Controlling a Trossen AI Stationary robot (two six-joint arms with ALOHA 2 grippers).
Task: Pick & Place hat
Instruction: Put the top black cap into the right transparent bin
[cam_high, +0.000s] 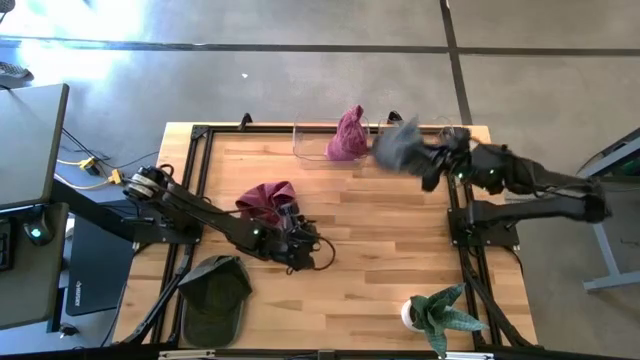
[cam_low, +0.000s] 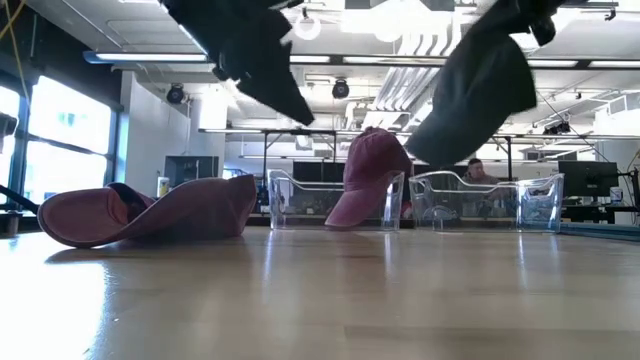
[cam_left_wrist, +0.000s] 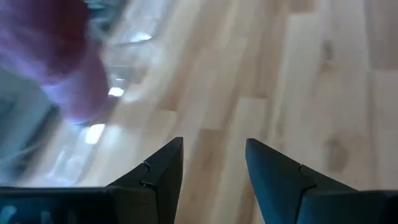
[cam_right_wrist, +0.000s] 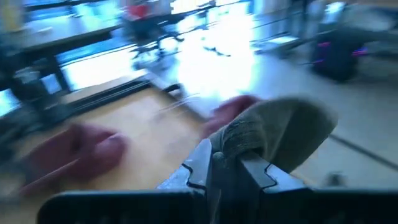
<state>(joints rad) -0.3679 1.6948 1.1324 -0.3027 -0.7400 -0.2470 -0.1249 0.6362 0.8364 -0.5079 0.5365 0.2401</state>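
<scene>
A grey hat (cam_high: 398, 146) hangs from my right gripper (cam_high: 428, 158) above the table's far edge, over the right clear bin (cam_low: 490, 200); that gripper is shut on it. A maroon hat (cam_high: 348, 135) leans upright inside the left clear bin (cam_high: 312, 142). Another maroon hat (cam_high: 266, 200) lies on the table's middle, brim on the wood (cam_low: 150, 212). A dark green hat (cam_high: 215, 290) lies near the near-left corner. My left gripper (cam_left_wrist: 211, 146) is open above bare wood, just right of the middle maroon hat (cam_left_wrist: 56, 50). My right gripper pinches a bunched fold of the grey hat's cloth (cam_right_wrist: 239, 142) between its two fingers. The hat (cam_low: 478, 85) is lifted clear and hangs slack below and ahead of the fingers. Which part of the hat the fold belongs to cannot be told.
A potted plant (cam_high: 440, 315) stands at the near-right corner. The two clear bins sit side by side along the far edge. Bare wood (cam_high: 390, 250) lies between the left gripper and the right arm's base. A desk with cables stands off the table's left side.
</scene>
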